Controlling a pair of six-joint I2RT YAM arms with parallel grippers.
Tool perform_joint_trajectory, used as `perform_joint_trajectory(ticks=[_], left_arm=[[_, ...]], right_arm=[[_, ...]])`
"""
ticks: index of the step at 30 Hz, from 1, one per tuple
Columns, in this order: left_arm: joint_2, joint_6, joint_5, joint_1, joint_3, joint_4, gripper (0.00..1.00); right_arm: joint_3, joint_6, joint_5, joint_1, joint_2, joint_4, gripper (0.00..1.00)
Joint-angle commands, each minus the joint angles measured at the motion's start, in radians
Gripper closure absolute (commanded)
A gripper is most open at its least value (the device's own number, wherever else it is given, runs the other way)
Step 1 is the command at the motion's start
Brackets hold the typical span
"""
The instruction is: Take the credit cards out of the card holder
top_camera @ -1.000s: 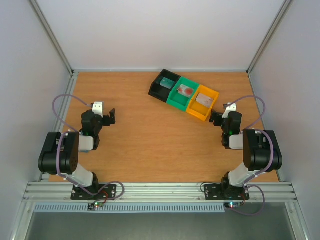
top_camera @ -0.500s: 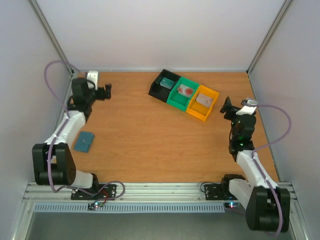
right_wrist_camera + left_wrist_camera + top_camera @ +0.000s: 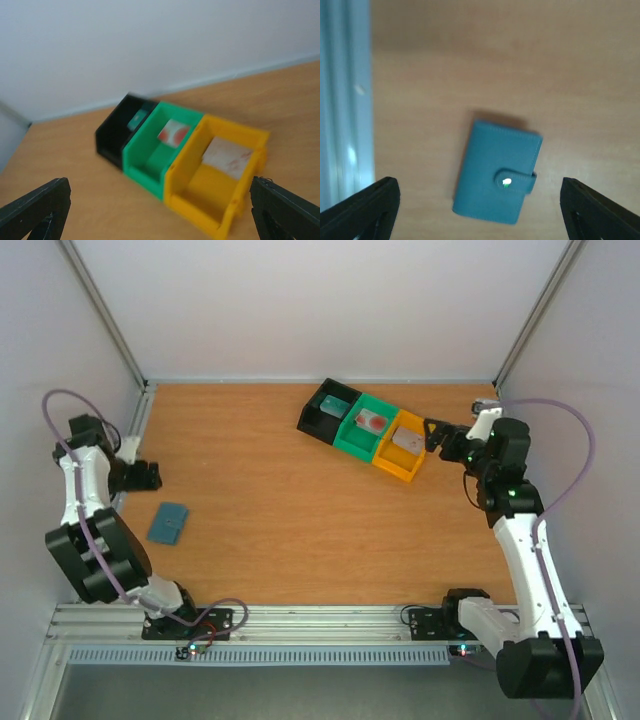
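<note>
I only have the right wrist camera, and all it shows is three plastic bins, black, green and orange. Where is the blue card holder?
Observer: The blue soft bifold card holder lies flat on the wooden table, near its left edge and far from the bins.
Operator: Is it open or shut?
Observer: Shut. The left wrist view shows its small closing tab fastened over the front.
Operator: Does the left arm have hold of it?
Observer: No. The left claw is wide open above the holder and not touching it.
</note>
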Motion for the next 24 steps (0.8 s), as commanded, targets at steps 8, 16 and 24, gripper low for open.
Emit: perform_joint_trajectory(ticks=[8, 16, 24], left_arm=[[0.227, 0.126, -0.015, 0.088, -0.082, -0.01, 0.31], [0.356, 0.148, -0.012, 0.086, -0.095, -0.008, 0.35], [0.367, 0.143, -0.043, -0.049, -0.224, 0.066, 0.3]], right_arm=[[0.091, -0.039, 0.056, 0.312, 0.105, -0.236, 0.01], [0.183, 0.001, 0.054, 0.485, 0.174, -0.275, 0.01], [0.238, 0.006, 0.142, 0.696, 0.163, -0.256, 0.01]])
